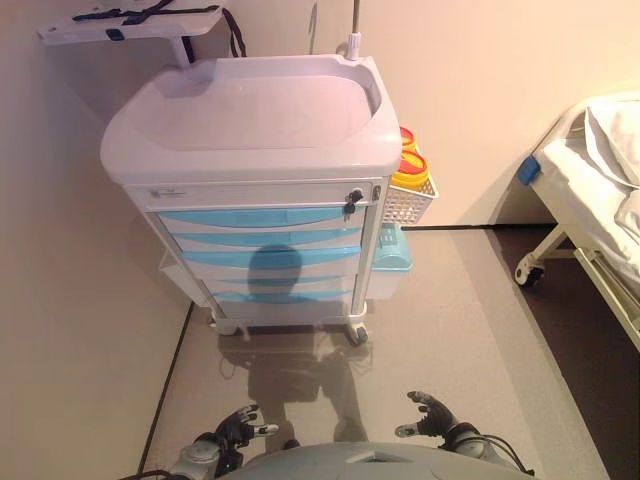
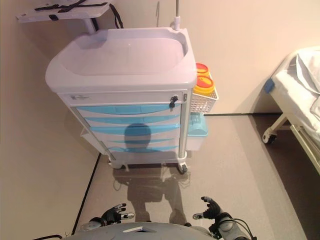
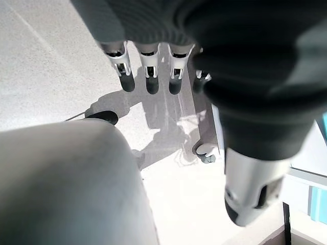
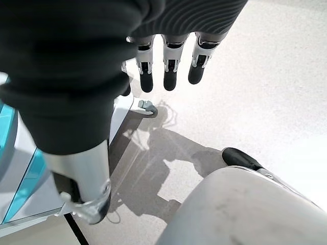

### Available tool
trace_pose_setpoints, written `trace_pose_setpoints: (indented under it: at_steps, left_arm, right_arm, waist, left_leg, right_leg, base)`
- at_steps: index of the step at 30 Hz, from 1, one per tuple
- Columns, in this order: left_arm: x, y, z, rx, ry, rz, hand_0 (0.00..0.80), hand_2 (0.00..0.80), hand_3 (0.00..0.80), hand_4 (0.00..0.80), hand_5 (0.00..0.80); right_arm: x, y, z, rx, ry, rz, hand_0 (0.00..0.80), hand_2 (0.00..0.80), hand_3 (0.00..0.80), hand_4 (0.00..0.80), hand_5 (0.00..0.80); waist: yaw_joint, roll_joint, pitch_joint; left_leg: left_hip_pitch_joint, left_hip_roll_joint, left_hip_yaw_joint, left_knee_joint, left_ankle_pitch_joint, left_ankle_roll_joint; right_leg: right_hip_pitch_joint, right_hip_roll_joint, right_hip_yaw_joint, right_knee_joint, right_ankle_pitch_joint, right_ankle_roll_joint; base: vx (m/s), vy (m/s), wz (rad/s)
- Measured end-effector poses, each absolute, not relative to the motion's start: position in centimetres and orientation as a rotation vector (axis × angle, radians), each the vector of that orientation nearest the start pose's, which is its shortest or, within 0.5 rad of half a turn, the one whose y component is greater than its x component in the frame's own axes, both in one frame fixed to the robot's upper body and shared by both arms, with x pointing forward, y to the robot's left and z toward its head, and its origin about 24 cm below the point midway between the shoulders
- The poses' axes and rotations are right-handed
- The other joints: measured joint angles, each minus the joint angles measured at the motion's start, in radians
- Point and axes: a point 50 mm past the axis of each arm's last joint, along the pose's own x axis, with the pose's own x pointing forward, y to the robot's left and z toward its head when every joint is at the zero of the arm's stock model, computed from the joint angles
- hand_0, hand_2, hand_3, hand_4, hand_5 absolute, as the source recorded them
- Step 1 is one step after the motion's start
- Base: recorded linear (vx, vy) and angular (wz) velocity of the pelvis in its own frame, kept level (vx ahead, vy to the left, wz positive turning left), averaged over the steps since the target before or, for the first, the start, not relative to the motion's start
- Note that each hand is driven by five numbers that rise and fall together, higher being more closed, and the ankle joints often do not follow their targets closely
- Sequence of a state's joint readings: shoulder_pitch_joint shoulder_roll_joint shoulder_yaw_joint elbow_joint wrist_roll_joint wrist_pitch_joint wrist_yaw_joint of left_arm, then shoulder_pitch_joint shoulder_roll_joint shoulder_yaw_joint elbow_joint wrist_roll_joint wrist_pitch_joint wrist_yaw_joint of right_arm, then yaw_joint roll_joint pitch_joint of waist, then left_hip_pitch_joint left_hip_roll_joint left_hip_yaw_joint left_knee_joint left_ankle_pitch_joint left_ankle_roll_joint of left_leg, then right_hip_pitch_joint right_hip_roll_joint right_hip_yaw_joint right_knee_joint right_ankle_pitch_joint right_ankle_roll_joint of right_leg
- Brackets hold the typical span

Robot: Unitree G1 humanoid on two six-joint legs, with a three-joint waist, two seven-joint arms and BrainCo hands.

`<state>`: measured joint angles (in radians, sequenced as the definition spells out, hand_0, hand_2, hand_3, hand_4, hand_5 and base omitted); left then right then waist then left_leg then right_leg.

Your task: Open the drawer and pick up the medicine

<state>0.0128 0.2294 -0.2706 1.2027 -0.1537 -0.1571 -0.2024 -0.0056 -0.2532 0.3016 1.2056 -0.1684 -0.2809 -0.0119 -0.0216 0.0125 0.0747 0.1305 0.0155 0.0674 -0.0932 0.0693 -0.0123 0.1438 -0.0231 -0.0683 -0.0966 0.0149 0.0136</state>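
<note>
Grey floor fronts a closed medical cart at 12 o'clock, both hands low and empty.

Head views show the whole cart with its blue drawers all shut, a keyed lock at the top drawer's right end, a white side basket holding yellow containers at 1 o'clock and a bed at 3 o'clock; no medicine shows in any view. Left hand sits at 7 o'clock and right hand at 5 o'clock, well apart from the cart. Wrist views alone show each hand's fingers straight and relaxed above the floor, with the cart's caster past the right hand's fingers.
</note>
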Motion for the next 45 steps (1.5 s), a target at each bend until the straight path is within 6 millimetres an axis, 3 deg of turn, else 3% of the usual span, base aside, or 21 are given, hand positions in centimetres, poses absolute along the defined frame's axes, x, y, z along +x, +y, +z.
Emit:
trace_pose_setpoints:
  at_steps: [13, 24, 29, 32, 39, 45]
  left_arm:
    - [9.7, 20.5, -16.0, 0.102, 1.101, -0.213, 0.0, 0.0, 0.0, 0.0, 0.0]
    - [8.5, 21.4, -16.3, 0.08, 1.141, -0.113, 0.0, 0.0, 0.0, 0.0, 0.0]
    - [9.1, 21.6, -16.1, 0.032, 1.118, -0.065, 0.0, 0.0, 0.0, 0.0, 0.0]
    - [10.5, 21.6, -15.8, 0.0, 1.073, -0.041, 0.0, 0.0, 0.0, 0.0, 0.0]
    - [18.8, 20.9, -12.7, -0.056, 0.801, -0.028, 0.0, 0.0, 0.0, 0.0, 0.0]
    - [24.6, 20.4, -8.9, -0.259, 0.547, 0.049, 0.0, 0.0, 0.0, 0.0, 0.0]
  right_arm:
    - [11.2, -21.0, -15.3, -0.499, 0.947, 0.288, 0.0, 0.0, 0.0, 0.0, 0.0]
    - [10.6, -21.0, -15.5, -0.502, 0.964, 0.297, 0.0, 0.0, 0.0, 0.0, 0.0]
    - [11.2, -20.9, -15.3, -0.517, 0.95, 0.314, 0.0, 0.0, 0.0, 0.0, 0.0]
    - [12.2, -20.9, -15.0, -0.529, 0.924, 0.316, 0.0, 0.0, 0.0, 0.0, 0.0]
    - [17.8, -20.3, -13.0, -0.573, 0.779, 0.324, 0.0, 0.0, 0.0, 0.0, 0.0]
    - [21.0, -19.6, -11.4, -0.58, 0.683, 0.299, 0.0, 0.0, 0.0, 0.0, 0.0]
  waist:
    - [0.0, -0.001, 0.0]
    - [0.0, -0.017, 0.001]
    - [0.001, -0.018, 0.03]
    - [0.006, -0.014, 0.078]
    - [0.013, -0.004, 0.256]
    - [0.007, -0.024, 0.326]
  left_leg:
    - [0.001, 0.0, 0.0, 0.0, 0.0, 0.0]
    - [-0.004, 0.0, -0.003, 0.0, -0.003, 0.001]
    - [-0.036, -0.002, -0.007, 0.005, 0.007, 0.0]
    - [-0.063, -0.003, -0.011, 0.019, 0.007, 0.001]
    - [-0.199, -0.017, -0.033, 0.116, 0.001, 0.006]
    - [-0.311, -0.035, 0.001, 0.203, -0.014, 0.022]
  right_leg:
    - [0.001, 0.0, 0.0, 0.0, 0.0, 0.0]
    - [-0.003, 0.001, 0.001, 0.0, 0.0, 0.0]
    - [-0.04, 0.0, 0.003, 0.015, 0.001, -0.001]
    - [-0.072, 0.0, 0.004, 0.039, 0.0, 0.0]
    - [-0.242, -0.008, 0.01, 0.212, -0.041, -0.002]
    - [-0.403, -0.027, 0.056, 0.364, -0.077, 0.005]
  base:
    - [0.038, -0.001, 0.0]
    - [0.073, 0.002, 0.01]
    - [0.01, 0.007, 0.0]
    - [-0.029, 0.013, -0.02]
    - [-0.091, 0.037, 0.0]
    - [-0.09, 0.048, -0.16]
